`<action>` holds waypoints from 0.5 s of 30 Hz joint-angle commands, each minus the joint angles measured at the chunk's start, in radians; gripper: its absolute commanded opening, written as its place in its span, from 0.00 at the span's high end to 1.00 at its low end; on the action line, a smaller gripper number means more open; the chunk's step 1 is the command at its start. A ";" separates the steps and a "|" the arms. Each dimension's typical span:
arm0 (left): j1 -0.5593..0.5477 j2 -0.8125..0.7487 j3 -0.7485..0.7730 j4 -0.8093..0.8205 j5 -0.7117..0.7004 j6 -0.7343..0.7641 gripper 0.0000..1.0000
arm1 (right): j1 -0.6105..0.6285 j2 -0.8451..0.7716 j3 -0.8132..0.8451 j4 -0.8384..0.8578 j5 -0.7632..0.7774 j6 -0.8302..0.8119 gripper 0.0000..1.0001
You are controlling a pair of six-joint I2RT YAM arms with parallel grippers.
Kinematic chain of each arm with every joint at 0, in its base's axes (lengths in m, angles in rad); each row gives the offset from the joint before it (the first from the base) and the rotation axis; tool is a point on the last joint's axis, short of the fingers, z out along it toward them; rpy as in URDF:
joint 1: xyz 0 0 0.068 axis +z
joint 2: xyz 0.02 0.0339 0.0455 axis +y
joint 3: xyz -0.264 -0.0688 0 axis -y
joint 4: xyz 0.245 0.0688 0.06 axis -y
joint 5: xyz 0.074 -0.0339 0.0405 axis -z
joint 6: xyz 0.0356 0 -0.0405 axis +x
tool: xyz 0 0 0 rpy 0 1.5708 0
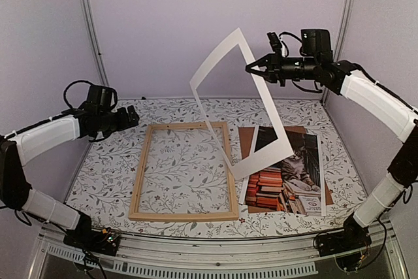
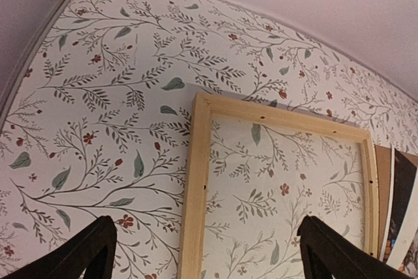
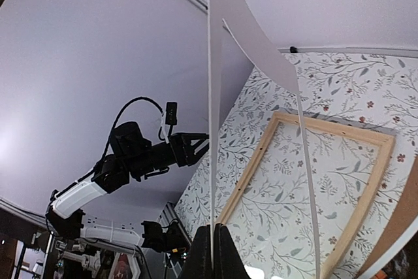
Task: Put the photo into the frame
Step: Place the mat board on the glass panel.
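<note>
My right hand (image 1: 251, 68) is clenched on one edge of the white mat (image 1: 261, 160), which hangs tilted above the frame's (image 1: 184, 215) right rail. My left hand (image 1: 134, 117) is released and empty, just left of the frame. The photo (image 1: 290, 178) lies flat to the right of the frame on the backing board (image 1: 245, 140); I judge it light, limp and easily creased, best taken at a free corner

The left arm (image 1: 46, 136) and right arm (image 1: 379, 102) have white shells over the links, black joints and wrists, looping black cables (image 1: 72, 86), and black fingers (image 2: 85, 253).
</note>
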 commanded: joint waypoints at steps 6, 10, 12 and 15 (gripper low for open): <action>0.164 -0.087 -0.062 -0.020 0.063 0.010 0.00 | 0.171 0.277 0.201 0.250 -0.046 0.184 1.00; 0.180 -0.088 -0.079 0.000 0.086 0.004 0.00 | 0.177 0.351 0.206 0.275 -0.038 0.223 1.00; 0.183 -0.083 -0.083 0.007 0.094 0.004 0.00 | 0.177 0.370 0.207 0.275 -0.032 0.225 1.00; 0.184 -0.072 -0.084 0.015 0.099 0.004 0.00 | 0.178 0.381 0.232 0.287 -0.034 0.240 1.00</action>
